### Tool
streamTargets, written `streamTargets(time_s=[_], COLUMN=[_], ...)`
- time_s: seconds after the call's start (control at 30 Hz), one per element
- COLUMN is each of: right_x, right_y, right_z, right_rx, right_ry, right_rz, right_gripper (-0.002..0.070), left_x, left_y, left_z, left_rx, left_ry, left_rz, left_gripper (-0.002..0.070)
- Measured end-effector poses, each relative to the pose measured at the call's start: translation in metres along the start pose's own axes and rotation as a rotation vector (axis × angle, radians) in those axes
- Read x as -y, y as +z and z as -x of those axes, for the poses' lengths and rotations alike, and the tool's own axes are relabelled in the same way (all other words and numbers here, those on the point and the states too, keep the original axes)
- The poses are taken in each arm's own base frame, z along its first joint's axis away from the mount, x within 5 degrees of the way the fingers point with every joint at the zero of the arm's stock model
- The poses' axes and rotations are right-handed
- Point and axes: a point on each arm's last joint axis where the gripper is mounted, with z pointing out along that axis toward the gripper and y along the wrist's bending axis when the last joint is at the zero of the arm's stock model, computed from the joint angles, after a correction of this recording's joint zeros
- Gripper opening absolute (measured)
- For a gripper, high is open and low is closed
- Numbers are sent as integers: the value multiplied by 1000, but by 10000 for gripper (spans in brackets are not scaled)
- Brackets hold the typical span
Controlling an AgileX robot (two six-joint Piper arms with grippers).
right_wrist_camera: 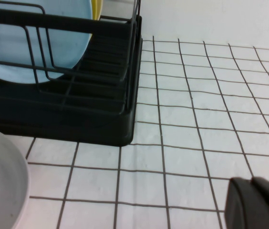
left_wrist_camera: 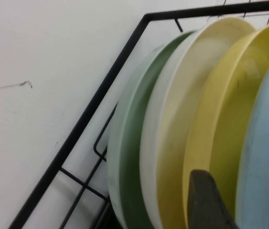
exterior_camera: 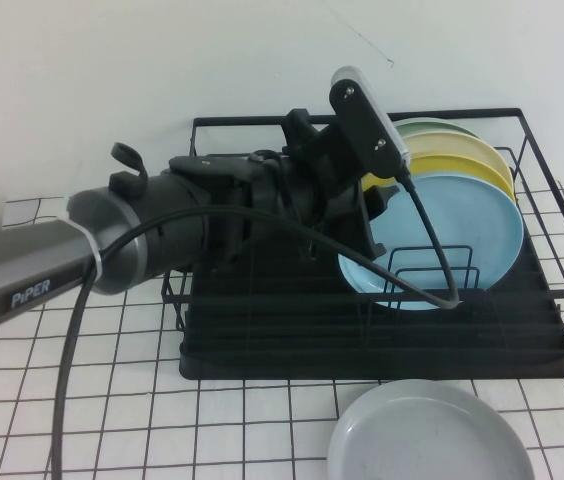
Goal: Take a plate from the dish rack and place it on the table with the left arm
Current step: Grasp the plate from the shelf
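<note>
Left pincer (exterior_camera: 380, 200) released, straddling the blue plate's (exterior_camera: 462, 235) rim in the rack (exterior_camera: 382, 340) for a grab; right pincer (right_wrist_camera: 258, 205) parked over the bench (right_wrist_camera: 196, 119), closed.

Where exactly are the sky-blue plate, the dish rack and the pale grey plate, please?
sky-blue plate (exterior_camera: 462, 235): high view, its front face.
dish rack (exterior_camera: 362, 352): high view, front of its black tray base.
pale grey plate (exterior_camera: 427, 440): high view, its middle.
</note>
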Motion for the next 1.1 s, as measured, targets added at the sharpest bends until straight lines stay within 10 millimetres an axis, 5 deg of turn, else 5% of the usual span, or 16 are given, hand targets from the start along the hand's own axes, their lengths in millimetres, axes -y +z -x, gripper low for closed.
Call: streamTargets(time_s=[0.63, 0.73, 0.87, 1.1], right_x=[0, 0, 0, 0], right_y=[0, 0, 0, 0], right_z=[0, 0, 0, 0], right_rx=[0, 0, 0, 0], right_ry=[0, 0, 0, 0], right_rz=[0, 0, 0, 0], right_gripper=[-2, -2, -2, -2], left_x=[14, 14, 14, 13], left_y=[27, 27, 27, 20], left_z=[-33, -33, -32, -21], left_rx=[-84, -81, -73, -30], left_ry=[-8, -12, -14, -11], left_rz=[-47, -48, -57, -69], left_gripper=[294, 241, 86, 78])
